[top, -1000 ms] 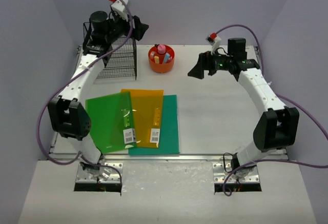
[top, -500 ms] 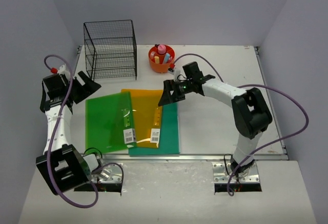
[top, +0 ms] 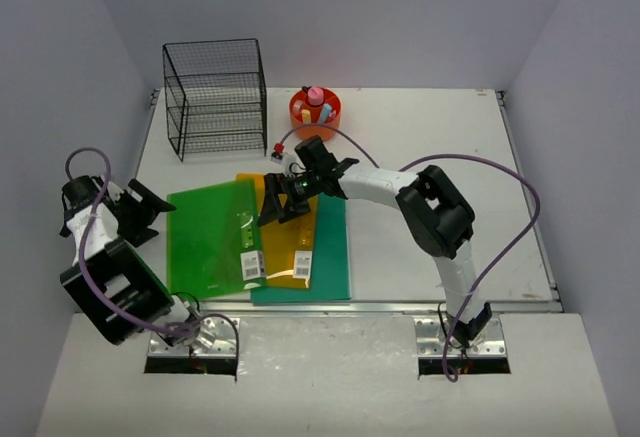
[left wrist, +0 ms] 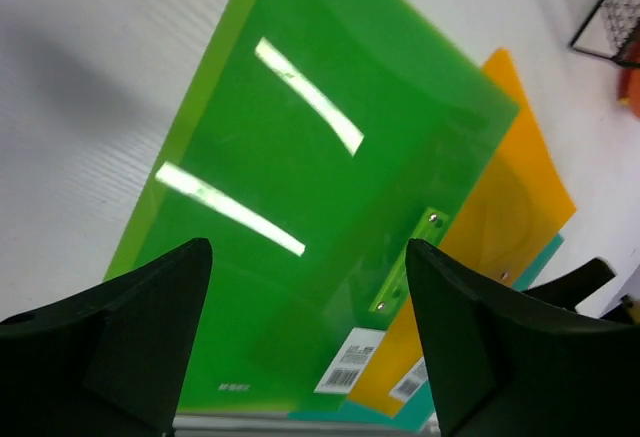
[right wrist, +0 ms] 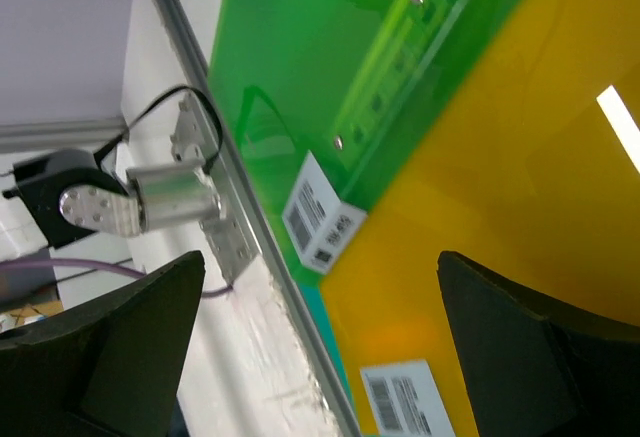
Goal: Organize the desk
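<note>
On the white desk (top: pixel 430 147) lie three overlapping flat folders: a green folder (top: pixel 208 237) on the left, an orange folder (top: pixel 290 242) in the middle and a teal folder (top: pixel 332 257) underneath on the right. My left gripper (top: pixel 150 212) is open and sits low beside the green folder's left edge, holding nothing. From the left wrist view the green folder (left wrist: pixel 300 187) spreads between the open jaws of that gripper (left wrist: pixel 305 357). My right gripper (top: pixel 283 207) hovers open over the orange folder (right wrist: pixel 520 187), where it meets the green folder (right wrist: pixel 320 67).
A black wire rack (top: pixel 215 97) stands at the back left. An orange cup (top: pixel 315 115) with small coloured items sits behind the folders. The metal front rail (right wrist: pixel 250 227) runs just past the folders' near edges. Pale grey walls enclose the desk.
The left arm swung down from the wire rack to the green folder's left side. The right arm swept from the back right leftward to above the orange folder. Both grippers stayed open.
</note>
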Controlling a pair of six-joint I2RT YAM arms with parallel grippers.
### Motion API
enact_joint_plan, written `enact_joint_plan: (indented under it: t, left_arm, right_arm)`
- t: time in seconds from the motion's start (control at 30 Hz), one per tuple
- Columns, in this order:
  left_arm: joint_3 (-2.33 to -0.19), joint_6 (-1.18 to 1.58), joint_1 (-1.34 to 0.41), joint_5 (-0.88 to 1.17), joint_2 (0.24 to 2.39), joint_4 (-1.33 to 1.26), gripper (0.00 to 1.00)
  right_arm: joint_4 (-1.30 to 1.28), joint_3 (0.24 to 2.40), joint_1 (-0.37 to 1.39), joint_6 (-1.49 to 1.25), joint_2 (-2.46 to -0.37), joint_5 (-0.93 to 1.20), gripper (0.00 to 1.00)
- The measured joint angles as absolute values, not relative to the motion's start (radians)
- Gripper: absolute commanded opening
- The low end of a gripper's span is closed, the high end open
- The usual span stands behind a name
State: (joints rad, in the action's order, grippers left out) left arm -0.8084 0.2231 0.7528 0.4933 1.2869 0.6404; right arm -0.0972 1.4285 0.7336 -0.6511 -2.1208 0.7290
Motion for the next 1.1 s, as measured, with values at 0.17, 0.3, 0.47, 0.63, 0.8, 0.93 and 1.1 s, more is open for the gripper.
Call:
enact_joint_plan:
  t: [0.17,0.3,0.47,0.63,0.8,0.93,1.1]
  left_arm:
    - [-0.938,0.111,0.776,0.524,1.558,0.671,0.64]
    - [-0.939,0.064,0.776,0.543,1.618,0.643,0.63]
    - [-0.898,0.058,0.758,0.530,1.670,0.602,0.62]
    - [-0.896,0.069,0.733,0.550,1.711,0.587,0.61]
    - [-0.896,0.076,0.672,0.572,1.716,0.568,0.61]
    - [-0.897,0.078,0.566,0.574,1.714,0.533,0.61]
    - [-0.897,0.083,0.497,0.590,1.723,0.512,0.61]
  right_arm:
    - [-0.055,1.487,0.746,-0.709,-2.189,0.715,0.99]
    - [-0.061,1.487,0.741,-0.752,-2.229,0.682,0.99]
    - [-0.078,1.492,0.739,-0.789,-2.240,0.646,0.99]
    - [-0.068,1.501,0.739,-0.856,-2.257,0.642,0.99]
    - [-0.001,1.515,0.737,-0.952,-2.306,0.703,0.99]
    - [0.041,1.513,0.730,-1.011,-2.324,0.740,0.99]
    - [0.121,1.506,0.728,-1.071,-2.348,0.780,0.85]
